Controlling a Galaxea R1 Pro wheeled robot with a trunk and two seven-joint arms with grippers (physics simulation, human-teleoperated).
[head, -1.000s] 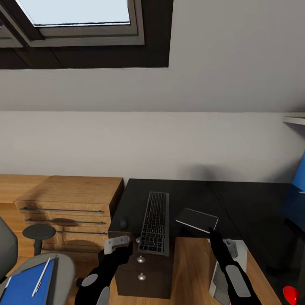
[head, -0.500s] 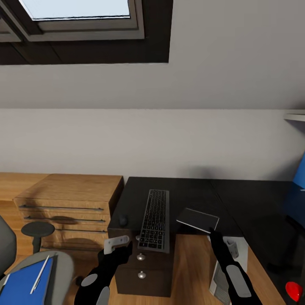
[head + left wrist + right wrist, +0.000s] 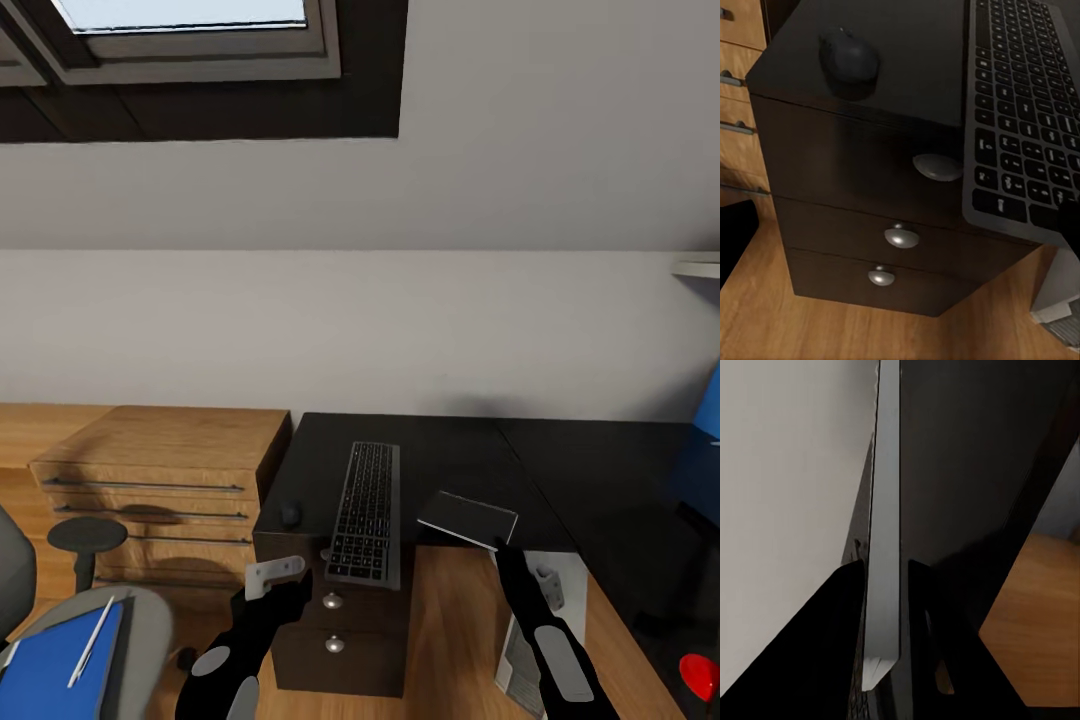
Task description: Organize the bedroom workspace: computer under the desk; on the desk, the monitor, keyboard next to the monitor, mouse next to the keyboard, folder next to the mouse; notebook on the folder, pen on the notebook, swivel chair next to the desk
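Your right gripper (image 3: 497, 546) is clamped on the near corner of the notebook (image 3: 467, 518), a thin dark slab with a pale edge, tilted over the desk (image 3: 450, 460) front edge. In the right wrist view the notebook (image 3: 883, 532) runs edge-on between the two dark fingers (image 3: 817, 645), pressed from both sides.

Keyboard (image 3: 367, 510) lies lengthwise on the desk's left end, its near end overhanging the drawer unit (image 3: 335, 640) top. Mouse (image 3: 291, 516) sits just left of it, near the desk's left edge; the left wrist view has mouse (image 3: 849, 57) and keyboard (image 3: 1024, 112) apart, three round knobs (image 3: 902, 237) below.

Your left gripper (image 3: 276, 578) hovers in front of the top drawer, holding nothing; whether its fingers are parted, you cannot tell.

Swivel chair (image 3: 150, 625) stands at lower left, blue folder (image 3: 55, 670) on its seat, white pen (image 3: 90, 642) lying across the folder. Wooden dresser (image 3: 160, 480) stands beside the desk. The computer (image 3: 530, 645) stands on the floor under the desk, beside the right arm.
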